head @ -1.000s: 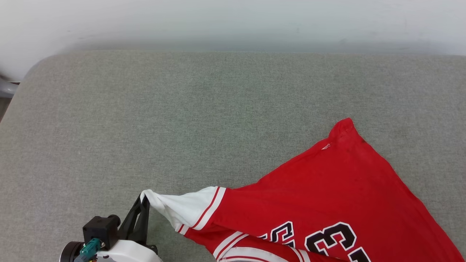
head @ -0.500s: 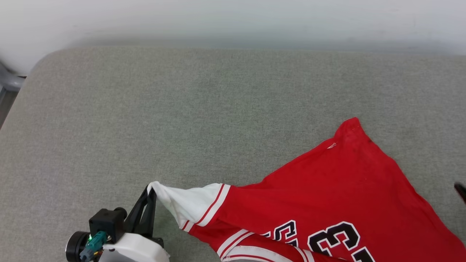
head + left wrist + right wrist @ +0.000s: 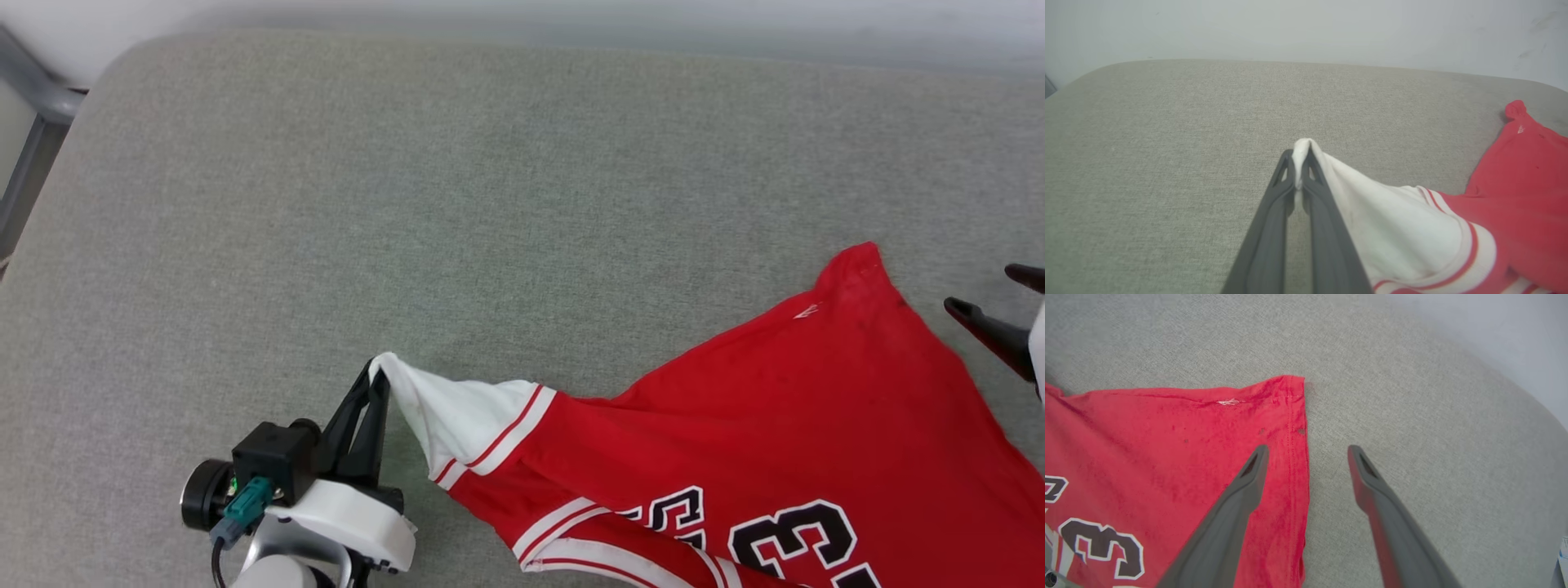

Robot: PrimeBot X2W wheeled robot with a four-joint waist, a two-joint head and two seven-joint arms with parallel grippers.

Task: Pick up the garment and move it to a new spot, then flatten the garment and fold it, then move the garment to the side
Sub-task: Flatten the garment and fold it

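The garment (image 3: 775, 408), a red T-shirt with a white sleeve (image 3: 457, 408) and black-and-white numerals, lies spread over the lower right of the grey surface. My left gripper (image 3: 377, 377) is shut on the tip of the white sleeve and holds it up and stretched leftward. The left wrist view has the white cloth pinched between the fingertips of the left gripper (image 3: 1300, 154). My right gripper (image 3: 982, 287) stands open just right of the shirt's far hem corner. In the right wrist view the right gripper (image 3: 1308, 448) straddles the hem edge of the garment (image 3: 1167, 437), holding nothing.
The grey fabric surface (image 3: 490, 204) has rounded corners and wide free room to the left and behind the shirt. A grey metal frame (image 3: 33, 106) stands past its far left corner. A pale wall (image 3: 1306, 28) runs behind it.
The head camera has shifted, so the whole picture moved. My right gripper has come into the head view at the right edge, jaws apart. The left gripper keeps its hold on the sleeve.
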